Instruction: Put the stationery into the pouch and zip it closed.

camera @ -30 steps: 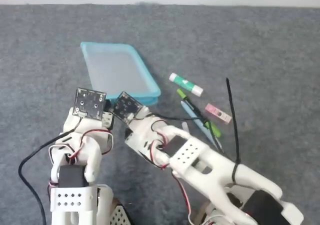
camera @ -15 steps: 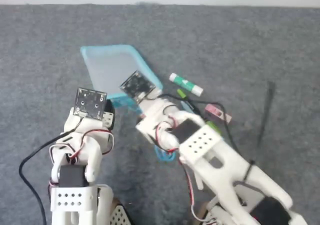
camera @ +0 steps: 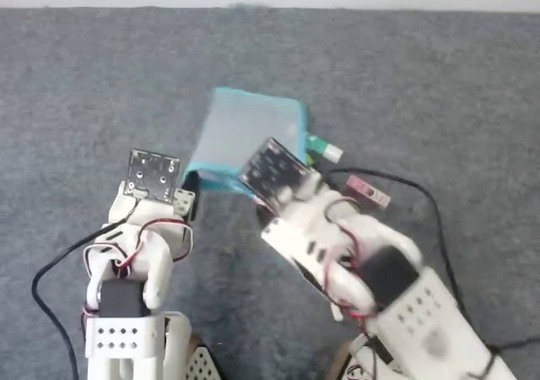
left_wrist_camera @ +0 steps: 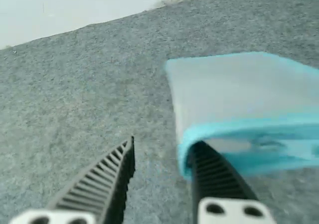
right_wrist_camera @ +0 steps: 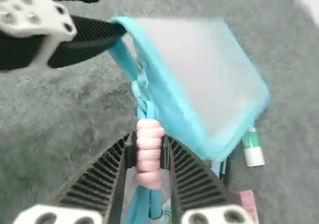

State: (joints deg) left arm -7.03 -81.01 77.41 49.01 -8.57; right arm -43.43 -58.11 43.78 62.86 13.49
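The blue translucent pouch (camera: pixel 249 135) lies at an angle on the grey carpet, also seen in the right wrist view (right_wrist_camera: pixel 199 79) and the left wrist view (left_wrist_camera: pixel 239 99). My right gripper (right_wrist_camera: pixel 148 137) is shut on the pink zip pull (right_wrist_camera: pixel 148 154) at the pouch's near edge. My left gripper (left_wrist_camera: pixel 163 145) stands open, one finger (left_wrist_camera: pixel 212 176) touching the pouch's near corner. In the high view the left gripper (camera: pixel 187 196) sits just left of the pouch. A white and green glue stick (camera: pixel 324 149) and a pink eraser (camera: pixel 369 192) lie right of the pouch.
The right arm's body (camera: pixel 363 270) covers the carpet in front of the pouch and whatever lies beneath it. A black cable (camera: pixel 439 219) loops over the carpet at the right. Open carpet stretches to the left and far side.
The right arm has swung right, dragging the pouch by its zip pull; the pouch turned and slid right, towards the glue stick. The pens are now mostly hidden. The left arm stayed still.
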